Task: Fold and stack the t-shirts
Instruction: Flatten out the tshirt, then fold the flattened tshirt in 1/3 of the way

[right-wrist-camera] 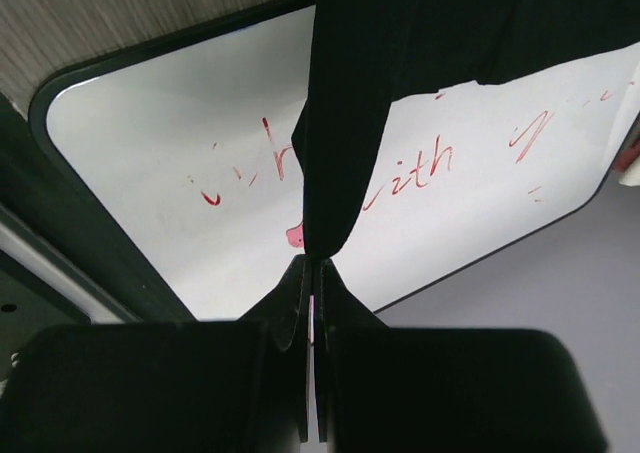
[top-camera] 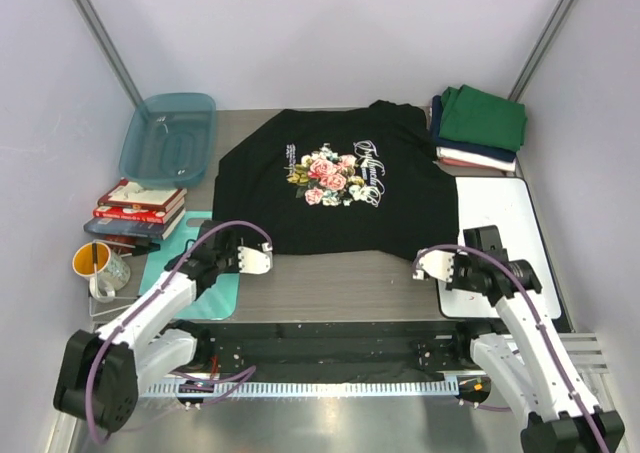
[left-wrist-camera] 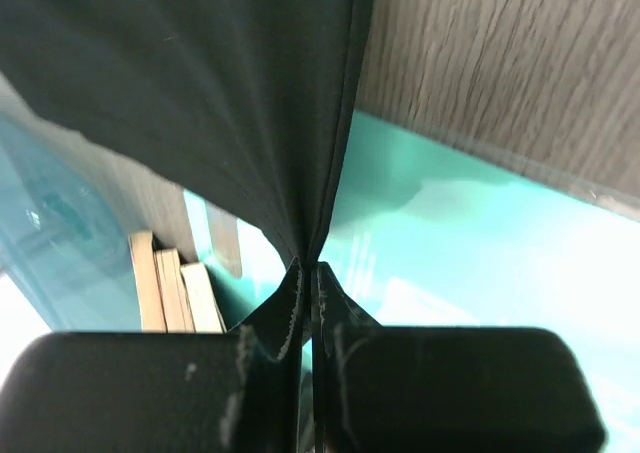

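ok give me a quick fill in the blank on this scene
The left gripper and right gripper are both shut on the ____ t-shirt.
The folded stack has a ____ tee on top.
The whiteboard bears ____ writing.
The tub stands at the table's far ____ corner.
Missing words: black; green; red; left.

The right gripper (right-wrist-camera: pixel 312 273) has its jaws pressed together on a narrow fold of the black t-shirt (right-wrist-camera: pixel 400 53). The cloth widens from the pinch and crosses the far edge of a whiteboard (right-wrist-camera: pixel 150 143) with a dark rim. Red writing (right-wrist-camera: pixel 425 161) runs across the board. Wood-grain table (right-wrist-camera: pixel 100 13) shows past the board's rounded corner.
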### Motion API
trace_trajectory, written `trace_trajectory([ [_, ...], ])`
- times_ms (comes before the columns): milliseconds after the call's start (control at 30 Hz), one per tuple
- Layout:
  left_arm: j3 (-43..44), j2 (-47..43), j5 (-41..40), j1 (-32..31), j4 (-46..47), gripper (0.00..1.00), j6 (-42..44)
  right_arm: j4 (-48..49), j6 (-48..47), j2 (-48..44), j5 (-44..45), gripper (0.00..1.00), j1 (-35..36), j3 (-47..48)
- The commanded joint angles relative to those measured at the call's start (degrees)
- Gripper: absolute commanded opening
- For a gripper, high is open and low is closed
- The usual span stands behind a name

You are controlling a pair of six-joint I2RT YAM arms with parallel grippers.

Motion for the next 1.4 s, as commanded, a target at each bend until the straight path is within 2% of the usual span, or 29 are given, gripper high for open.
trace_trajectory([
  [0,2.29,-5.19,0.02,0.18,-13.07,0.00,-4.21,-7.76,-4.96,-6.42,0.95,0.01,0.16,1.56],
  [167,-0.61,-10.73,-2.01,0.18,-20.00,0.00,-3.77,-14.35,-8.13,-16.00,-0.11,0.01,0.16,2.61],
  [300,-0.61,-16.26,-1.40,0.18,-25.46,0.00,-3.33,-19.36,-7.96,-18.39,-1.07,0.01,0.16,5.15],
  [367,0.71,-17.24,-0.69,0.09,-26.87,0.00,-3.07,-18.76,-7.96,-18.83,-1.16,0.01,0.16,5.77],
  [467,1.85,-16.19,-2.01,0.09,-20.75,0.00,-4.29,-10.70,-7.17,-18.13,-1.34,0.01,0.16,4.73],
  [500,2.03,-15.14,-2.44,0.09,-18.64,0.00,-4.47,-3.97,-6.13,-17.69,-1.34,0.01,0.16,4.20],
  [633,2.73,-11.45,-4.99,0.18,-8.27,0.00,-4.65,13.20,-5.06,-13.74,-0.46,0.01,0.16,1.12],
  [867,3.87,-10.74,-8.95,0.79,-2.18,0.00,-5.08,39.74,-10.25,-10.48,0.15,0.01,0.16,-9.41],
  [1167,4.05,-5.57,-14.58,1.85,13.54,0.00,-10.09,56.45,-10.24,-5.39,1.12,0.01,0.78,-13.82],
  [1367,5.36,-1.16,-12.91,1.85,17.15,0.00,-11.85,58.41,-10.42,-1.44,1.03,0.01,0.78,-11.89],
])
